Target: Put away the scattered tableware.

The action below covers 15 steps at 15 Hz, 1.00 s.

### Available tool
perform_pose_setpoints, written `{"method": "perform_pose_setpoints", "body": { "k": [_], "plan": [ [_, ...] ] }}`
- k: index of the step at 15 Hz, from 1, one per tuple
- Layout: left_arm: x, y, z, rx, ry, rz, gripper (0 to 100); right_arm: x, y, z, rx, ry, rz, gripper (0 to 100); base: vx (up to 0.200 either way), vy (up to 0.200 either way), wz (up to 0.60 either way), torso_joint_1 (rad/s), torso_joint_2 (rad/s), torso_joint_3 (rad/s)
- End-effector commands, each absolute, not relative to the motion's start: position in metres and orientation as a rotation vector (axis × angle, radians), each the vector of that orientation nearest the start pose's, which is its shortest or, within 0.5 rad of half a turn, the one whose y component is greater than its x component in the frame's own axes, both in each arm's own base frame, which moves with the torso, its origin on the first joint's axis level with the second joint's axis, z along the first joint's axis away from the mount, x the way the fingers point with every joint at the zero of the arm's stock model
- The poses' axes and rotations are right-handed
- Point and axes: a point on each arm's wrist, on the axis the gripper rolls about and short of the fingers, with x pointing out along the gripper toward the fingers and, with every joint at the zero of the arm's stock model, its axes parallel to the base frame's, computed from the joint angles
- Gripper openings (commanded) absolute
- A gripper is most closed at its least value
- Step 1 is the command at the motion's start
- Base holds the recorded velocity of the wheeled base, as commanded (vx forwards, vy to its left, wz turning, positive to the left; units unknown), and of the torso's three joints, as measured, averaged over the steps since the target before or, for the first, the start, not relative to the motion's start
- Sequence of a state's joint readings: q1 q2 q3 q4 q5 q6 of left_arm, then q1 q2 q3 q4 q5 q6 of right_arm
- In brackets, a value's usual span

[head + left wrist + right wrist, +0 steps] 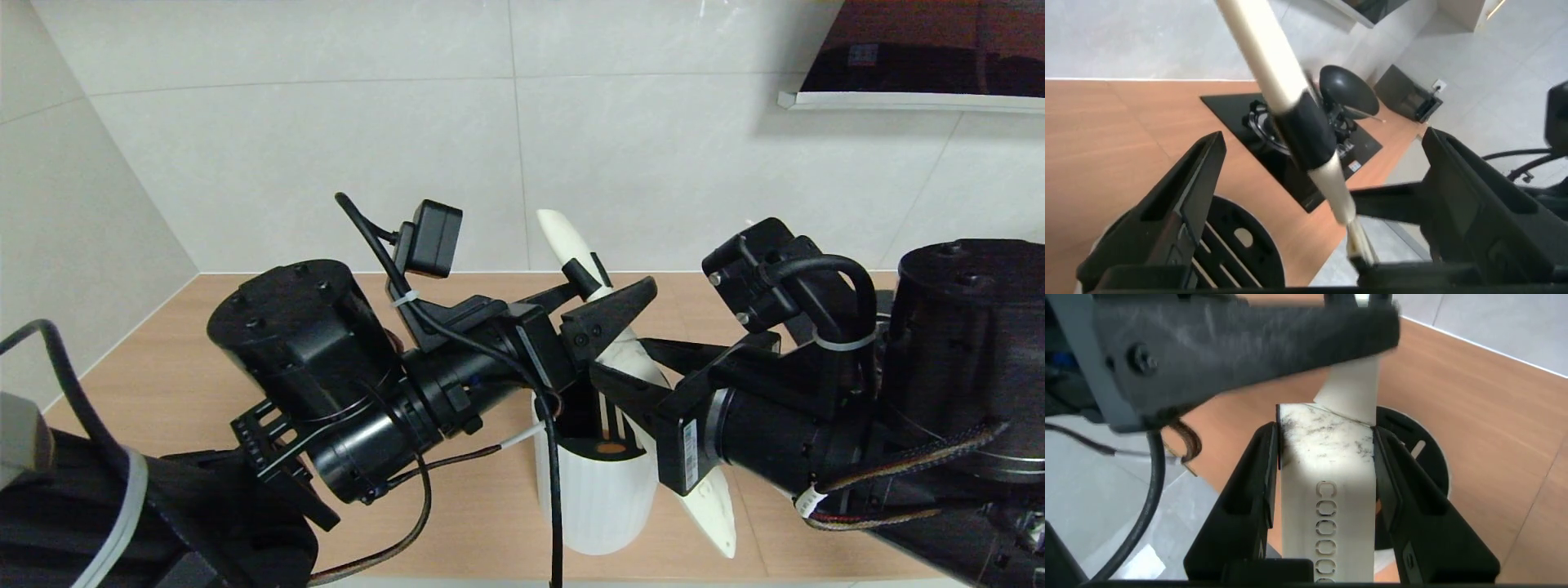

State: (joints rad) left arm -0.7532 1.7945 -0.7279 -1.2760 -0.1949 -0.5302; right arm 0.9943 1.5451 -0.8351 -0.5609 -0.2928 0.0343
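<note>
On a wooden counter against a tiled wall, a white holder (600, 498) is set at the near edge. Above it, a knife (565, 238) is clamped by the right gripper (624, 361). The left gripper (612, 287) is placed with jaws apart around the handle. A handover is judged to be in hand, so the left jaws must be closed next.

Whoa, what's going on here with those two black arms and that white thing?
The robot is putting away a white knife. Its right gripper is clamped on the knife's wide end, while the left gripper sits open around the handle without gripping it. The knife is tilted over a white utensil holder on the wooden counter, not yet dropped in.
</note>
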Motion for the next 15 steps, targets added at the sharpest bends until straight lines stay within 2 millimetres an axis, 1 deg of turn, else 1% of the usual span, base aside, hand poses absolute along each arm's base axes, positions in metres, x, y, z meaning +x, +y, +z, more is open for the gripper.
{"method": "perform_pose_setpoints", "body": {
  "k": [1, 2, 3, 6, 12, 13, 15],
  "plan": [
    [0.2271, -0.2189, 0.1994, -0.55, 0.04, -0.981, 100, 0.1545, 0.2263, 0.2286, -0.058, 0.132, 0.699, 0, 0.0, 0.0, 0.0, 0.0, 0.0, 0.0],
    [0.2277, -0.2195, 0.198, -0.549, 0.044, -0.98, 100, 0.1548, 0.2261, 0.2286, -0.056, 0.133, 0.697, 0, 0.0, 0.0, 0.0, 0.0, 0.0, 0.0],
    [0.2284, -0.2201, 0.1965, -0.547, 0.049, -0.979, 0, 0.1544, 0.2262, 0.2282, -0.057, 0.134, 0.699, 0, 0.0, 0.0, 0.0, 0.0, 0.0, 0.0],
    [0.2278, -0.2196, 0.1985, -0.549, 0.042, -0.984, 0, 0.1529, 0.2277, 0.226, -0.064, 0.139, 0.706, 0, 0.0, 0.0, 0.0, 0.0, 0.0, 0.0],
    [0.2275, -0.2193, 0.1985, -0.549, 0.043, -0.98, 0, 0.1526, 0.2264, 0.2283, -0.056, 0.133, 0.703, 0, 0.0, 0.0, 0.0, 0.0, 0.0, 0.0],
    [0.2271, -0.2188, 0.1994, -0.551, 0.039, -0.978, 0, 0.1528, 0.2267, 0.2279, -0.058, 0.134, 0.703, 100, 0.0, 0.0, 0.0, 0.0, 0.0, 0.0],
    [0.2249, -0.2166, 0.2042, -0.556, 0.023, -0.977, 0, 0.1527, 0.2267, 0.2279, -0.055, 0.135, 0.705, 100, 0.0, 0.0, 0.0, 0.0, 0.0, 0.0]
  ]
}}
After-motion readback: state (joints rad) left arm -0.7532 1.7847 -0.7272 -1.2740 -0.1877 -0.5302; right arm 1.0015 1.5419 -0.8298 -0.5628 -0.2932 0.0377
